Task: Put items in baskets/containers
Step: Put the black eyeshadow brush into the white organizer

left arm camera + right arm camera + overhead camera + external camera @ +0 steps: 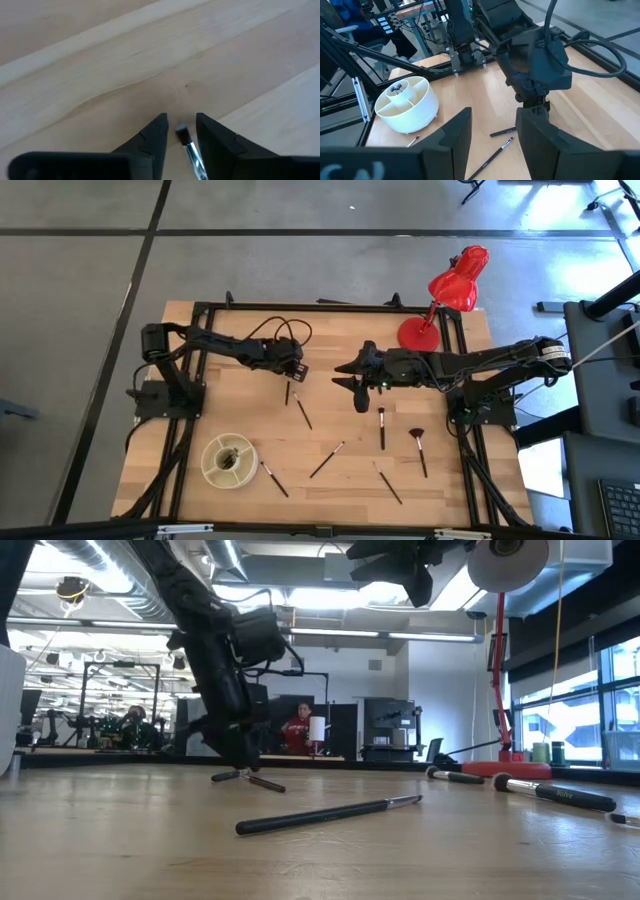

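Several thin makeup brushes lie flat on the wooden table. My left gripper (293, 374) points steeply down over a short dark brush (288, 392) at the table's middle. Its open fingers (159, 131) stand on either side of that brush's bristle end (182, 133), with a gap showing on each side. A second brush (302, 411) lies just nearer. The round cream-white container (229, 461) with inner dividers stands near the front left. My right gripper (351, 379) hangs open and high over the table's middle, with nothing between its fingers (455, 137).
More brushes lie toward the front: one at the centre (327, 460), one upright in the picture (382, 428), a fan-tipped one (418, 446), one farther front (388, 482) and one beside the container (273, 478). A red desk lamp (452, 288) stands at the far right.
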Robot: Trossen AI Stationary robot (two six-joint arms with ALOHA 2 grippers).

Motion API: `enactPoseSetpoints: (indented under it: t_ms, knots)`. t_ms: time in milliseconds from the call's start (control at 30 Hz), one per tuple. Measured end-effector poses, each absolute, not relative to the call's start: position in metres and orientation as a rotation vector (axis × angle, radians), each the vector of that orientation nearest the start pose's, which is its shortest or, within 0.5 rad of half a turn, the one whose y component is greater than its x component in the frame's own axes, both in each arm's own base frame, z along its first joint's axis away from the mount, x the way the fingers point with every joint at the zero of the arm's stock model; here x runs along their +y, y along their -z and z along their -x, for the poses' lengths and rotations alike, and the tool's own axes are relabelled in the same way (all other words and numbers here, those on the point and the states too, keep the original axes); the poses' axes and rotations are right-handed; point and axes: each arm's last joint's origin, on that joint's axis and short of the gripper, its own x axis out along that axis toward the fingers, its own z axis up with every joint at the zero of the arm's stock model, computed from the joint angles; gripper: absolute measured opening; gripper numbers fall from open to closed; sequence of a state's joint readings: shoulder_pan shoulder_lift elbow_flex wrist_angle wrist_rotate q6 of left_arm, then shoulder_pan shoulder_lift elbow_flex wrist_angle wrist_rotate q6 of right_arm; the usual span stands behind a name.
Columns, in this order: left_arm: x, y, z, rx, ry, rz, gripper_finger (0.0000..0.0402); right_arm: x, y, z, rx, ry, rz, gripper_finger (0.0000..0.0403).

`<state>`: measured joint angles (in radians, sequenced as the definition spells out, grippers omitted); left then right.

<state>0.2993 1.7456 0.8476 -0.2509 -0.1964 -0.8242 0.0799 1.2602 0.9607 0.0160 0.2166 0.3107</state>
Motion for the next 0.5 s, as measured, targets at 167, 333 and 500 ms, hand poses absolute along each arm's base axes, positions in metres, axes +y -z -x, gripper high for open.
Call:
enactPoseSetpoints:
  t_ms: [167,333,500]
  knots:
    - [0.089,-0.121,-0.288,0.948,-0.885,0.746,0.0033,0.016,-0.313,-0.283,0.257,0.178,-0.266,0.0153]
    - [0.086,-0.125,-0.289,0.945,-0.867,0.712,0.0006,0.016,-0.313,-0.283,0.257,0.178,-0.263,0.0153]
    - [0.068,-0.164,-0.279,0.888,-0.785,0.681,0.0006,0.016,-0.313,-0.283,0.258,0.178,-0.260,0.0153]
